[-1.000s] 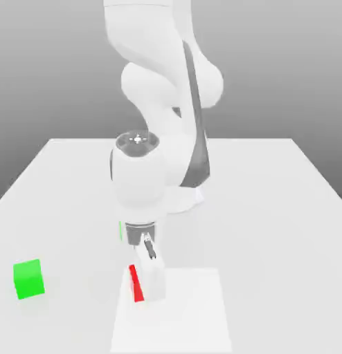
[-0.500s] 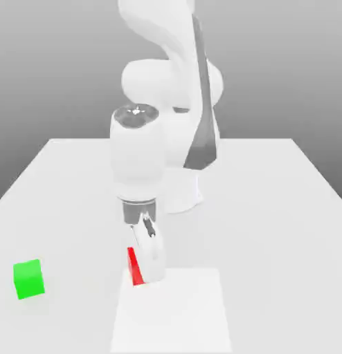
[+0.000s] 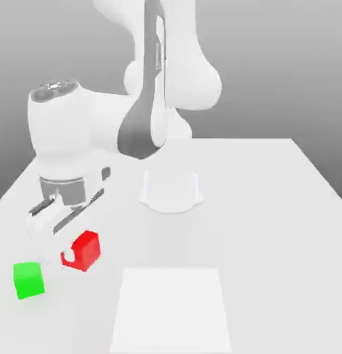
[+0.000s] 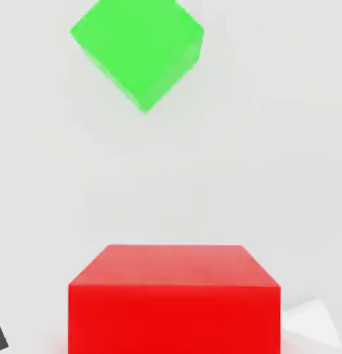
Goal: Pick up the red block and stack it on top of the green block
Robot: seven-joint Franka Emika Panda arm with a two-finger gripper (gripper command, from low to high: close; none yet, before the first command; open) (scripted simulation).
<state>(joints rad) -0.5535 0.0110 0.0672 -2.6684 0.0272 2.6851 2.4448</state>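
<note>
Holding the red block (image 3: 86, 249), the gripper (image 3: 77, 252) is closed on two opposite sides of it, near the green block (image 3: 28, 280), just to that block's right as the exterior view shows it. The red block appears to hang above the bench (image 3: 257, 235). It is a plain, matte cube, so I would expect it to be light and stiff, neither fragile nor likely to squash, with enough drag on its flat sides for a moderate squeeze. The hold to want is flat and square on those two opposite faces, around mid-height, leaving the underside free to meet the green block's top. In the hand view the two cubes are turned differently, so a small twist over the green block would probably help; a tilted or off-centre release could let the red block topple.
</note>
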